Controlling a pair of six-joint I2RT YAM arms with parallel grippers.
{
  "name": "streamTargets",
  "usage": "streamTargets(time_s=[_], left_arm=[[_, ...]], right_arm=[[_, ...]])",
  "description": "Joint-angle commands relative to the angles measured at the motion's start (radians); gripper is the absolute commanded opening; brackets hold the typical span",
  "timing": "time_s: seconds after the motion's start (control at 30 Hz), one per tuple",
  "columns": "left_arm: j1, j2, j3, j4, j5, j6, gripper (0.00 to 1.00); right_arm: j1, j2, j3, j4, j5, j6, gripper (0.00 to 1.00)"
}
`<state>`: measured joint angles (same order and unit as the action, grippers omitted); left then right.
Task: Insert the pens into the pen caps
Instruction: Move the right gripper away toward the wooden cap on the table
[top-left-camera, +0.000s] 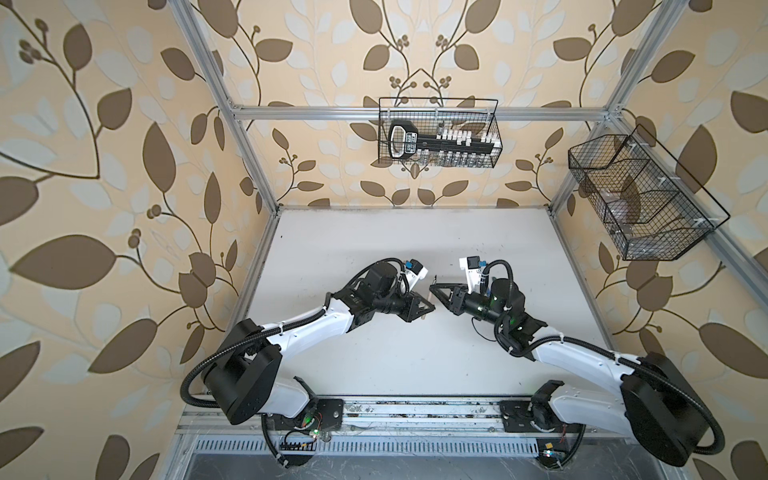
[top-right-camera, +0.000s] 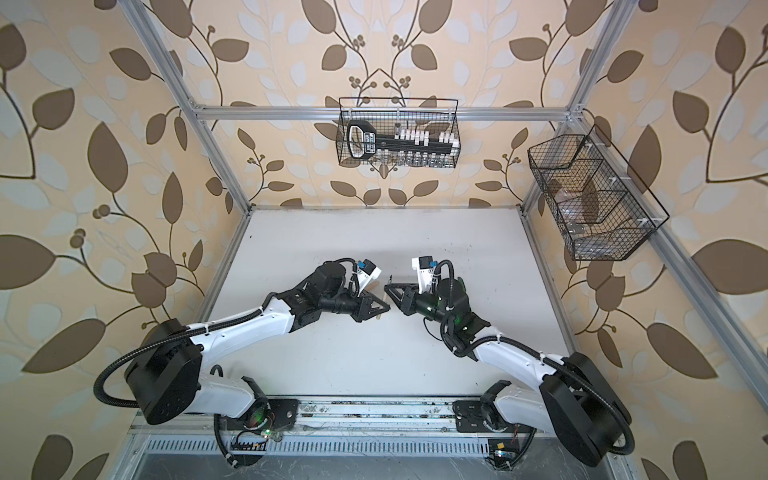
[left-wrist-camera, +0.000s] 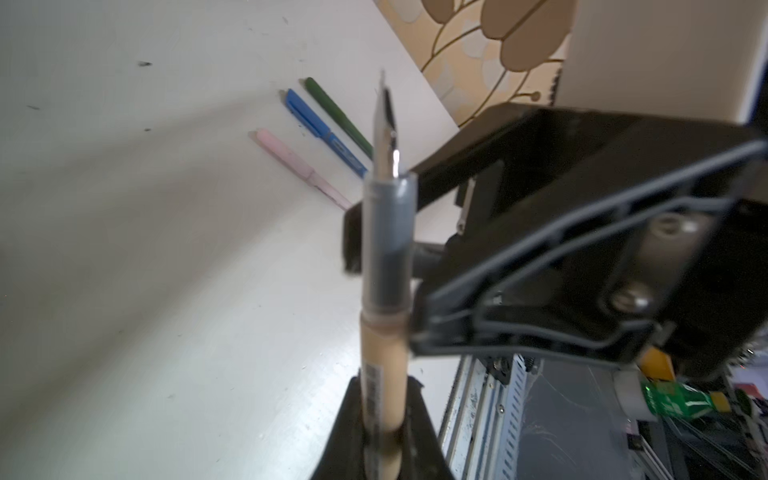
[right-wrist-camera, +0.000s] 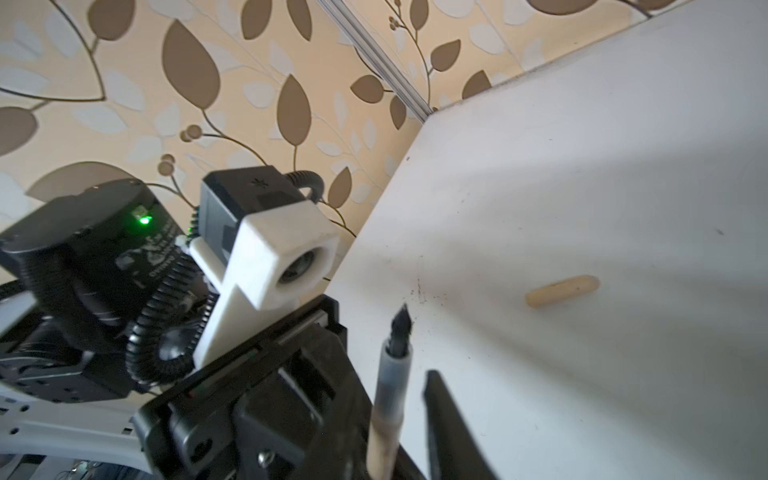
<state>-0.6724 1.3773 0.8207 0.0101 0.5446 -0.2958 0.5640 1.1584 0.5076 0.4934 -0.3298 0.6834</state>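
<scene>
Clamping the tan pen (left-wrist-camera: 383, 361) in my left gripper (top-left-camera: 430, 308), in from eight o'clock; my right gripper (top-left-camera: 436, 289), from four o'clock, stands open around it. Tan cap (right-wrist-camera: 562, 291) lies on the table (top-left-camera: 415, 365), so fetching it looks like right's next job.

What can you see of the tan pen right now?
The tan pen is uncapped. It has a matte, plastic-looking tan barrel with a barcode label, a translucent grey grip section and a dark pointed nib. The left gripper is shut on its barrel and holds it off the table, nib pointing away from that gripper. The right gripper is open around the grip section, with one finger visibly clear of it.
</scene>
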Motion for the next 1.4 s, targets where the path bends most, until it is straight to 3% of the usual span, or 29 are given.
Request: streamTargets(time_s=[0.0,0.2,0.43,0.63,0.73,0.9,1.03,1.37], left_arm=[[0.019,-0.075,0.04,-0.229,-0.161,0.083,0.0],[0.015,-0.23,-0.009,-0.223,-0.22,0.093,0.0],[0.014,-0.367,-0.026,-0.213,-0.353,0.136,0.0],[0.014,-0.374,-0.071,-0.108,-0.389,0.151,0.0],[0.014,-0.369,-0.094,-0.103,-0.413,0.188,0.0],[0.014,-0.449,-0.169,-0.054,-0.42,0.156,0.0],[0.014,-0.511,-0.198,-0.056,-0.494,0.149,0.0],[0.014,-0.531,-0.206,-0.058,-0.504,0.152,0.0]], right_arm=[[-0.039,-0.054,0.131,-0.387,0.111,-0.154,0.48],[-0.106,0.136,0.36,-0.651,0.127,-0.306,0.58],[-0.082,0.468,0.622,-0.666,0.127,-0.371,0.6],[-0.047,0.697,0.813,-0.685,0.054,-0.371,0.61],[-0.031,0.789,0.886,-0.72,0.07,-0.375,0.62],[-0.006,0.885,0.957,-0.734,0.053,-0.363,0.62],[0.015,0.948,1.011,-0.749,0.047,-0.36,0.63],[0.059,1.063,1.144,-0.816,-0.004,-0.374,0.63]])
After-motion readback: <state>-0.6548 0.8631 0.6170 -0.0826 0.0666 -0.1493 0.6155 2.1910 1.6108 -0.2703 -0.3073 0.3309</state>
